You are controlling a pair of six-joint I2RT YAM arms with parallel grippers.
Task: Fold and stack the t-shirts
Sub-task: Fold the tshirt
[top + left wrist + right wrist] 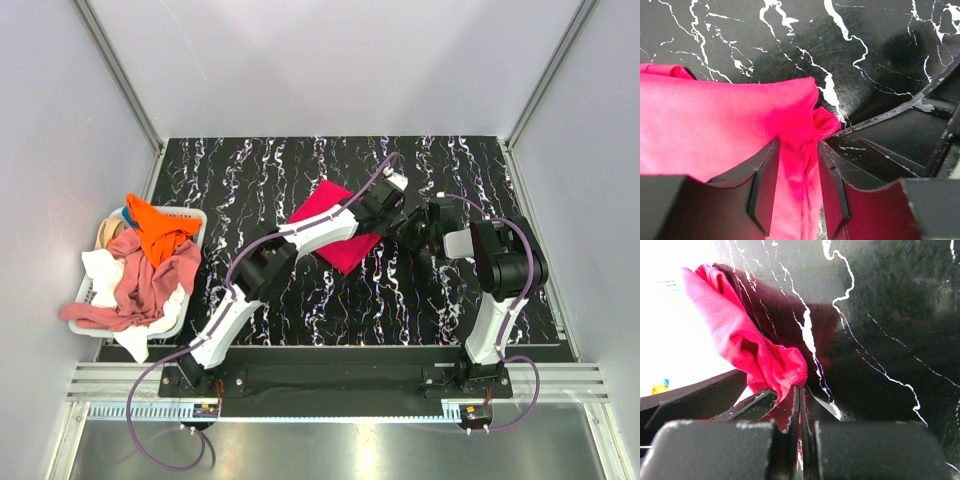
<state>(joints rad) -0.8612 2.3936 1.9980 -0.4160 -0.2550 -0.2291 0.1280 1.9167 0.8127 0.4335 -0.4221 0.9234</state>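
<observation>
Overhead, black marbled table [250, 170], grey walls [330, 60]; left tool [797, 150] open around red tee's edge, right tool [800, 395] apparently grips it.

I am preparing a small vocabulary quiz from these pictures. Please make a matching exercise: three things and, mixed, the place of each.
1. pinkish-red t-shirt
2. orange t-shirt
3. white basket

A. on top of the heap of clothes
B. at the left edge of the table
C. mid-table, pinched by right gripper

Pairs: 1-C, 2-A, 3-B
</observation>
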